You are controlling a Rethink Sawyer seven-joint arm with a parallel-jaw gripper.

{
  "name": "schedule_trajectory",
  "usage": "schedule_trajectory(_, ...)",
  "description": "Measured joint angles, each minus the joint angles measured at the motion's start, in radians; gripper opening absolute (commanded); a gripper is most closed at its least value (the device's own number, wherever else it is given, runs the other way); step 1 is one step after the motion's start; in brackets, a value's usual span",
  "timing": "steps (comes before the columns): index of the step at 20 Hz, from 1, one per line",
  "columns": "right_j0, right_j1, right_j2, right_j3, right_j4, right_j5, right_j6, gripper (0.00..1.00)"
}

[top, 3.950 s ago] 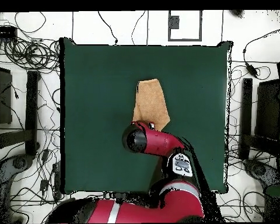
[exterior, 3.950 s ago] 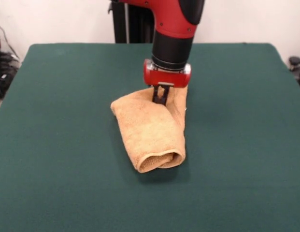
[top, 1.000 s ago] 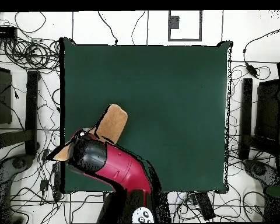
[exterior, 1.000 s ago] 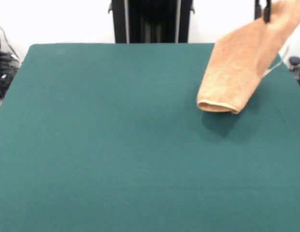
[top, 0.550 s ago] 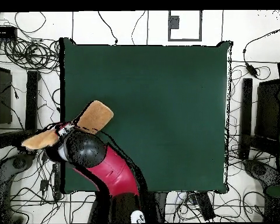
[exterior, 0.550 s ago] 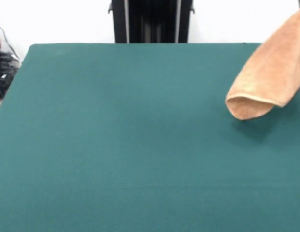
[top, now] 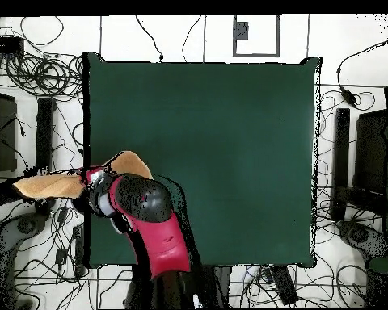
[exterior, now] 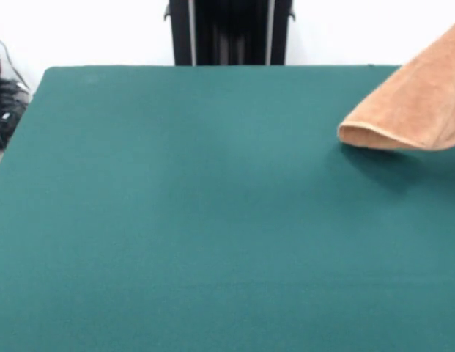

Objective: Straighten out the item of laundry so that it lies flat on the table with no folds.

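Open green counter spreading wide beyond the tool, bare away from the arm and towel in both views. Only obstruction: the orange towel, hanging folded off the tool, one end over the counter's edge strip, the other trailing out past it above tangled floor cables.

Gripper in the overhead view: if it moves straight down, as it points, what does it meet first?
Likely the towel, which hangs at the gripper, then the table near its edge. The arm hides the gripper's tip, so this is uncertain.
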Motion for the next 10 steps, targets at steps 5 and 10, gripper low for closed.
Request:
schedule_trajectory(5, -0.07, 0.048, 0.0, 0.009, -0.046, 0.072, -0.122, 0.0)
schedule_trajectory(10, -0.19, 0.092, 0.0, 0.009, -0.214, 0.089, -0.227, 0.0)
